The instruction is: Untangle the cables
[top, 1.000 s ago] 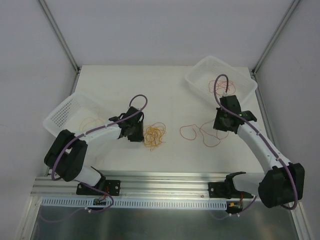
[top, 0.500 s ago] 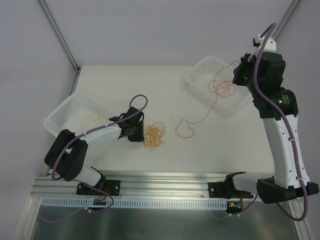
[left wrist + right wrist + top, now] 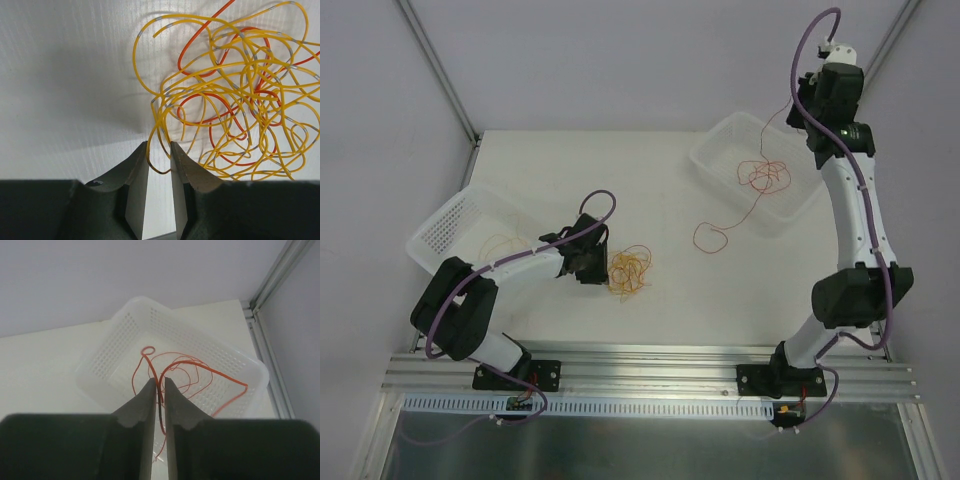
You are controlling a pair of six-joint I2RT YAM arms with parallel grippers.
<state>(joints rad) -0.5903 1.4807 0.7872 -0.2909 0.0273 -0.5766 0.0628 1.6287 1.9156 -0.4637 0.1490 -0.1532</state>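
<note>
A tangle of yellow cable [image 3: 630,270] lies on the table; in the left wrist view [image 3: 235,100] red-orange strands run through it. My left gripper [image 3: 600,268] sits at its left edge, its jaws part open with a yellow loop between the tips [image 3: 159,145]. My right gripper [image 3: 800,108] is raised high over the right basket [image 3: 715,133] and is just opening on a red cable [image 3: 190,362]. That red cable [image 3: 760,175] hangs into the basket and trails over the rim to a loop on the table [image 3: 710,238].
A second white basket [image 3: 450,225] at the left holds a few thin orange strands [image 3: 500,243]. Metal frame posts stand at the table's back corners. The right basket sits in the middle of the right wrist view.
My right arm rose from the table and swung back over the right basket, carrying the red cable away from the table. Only its tail loop stays on the table. The left arm stayed still.
</note>
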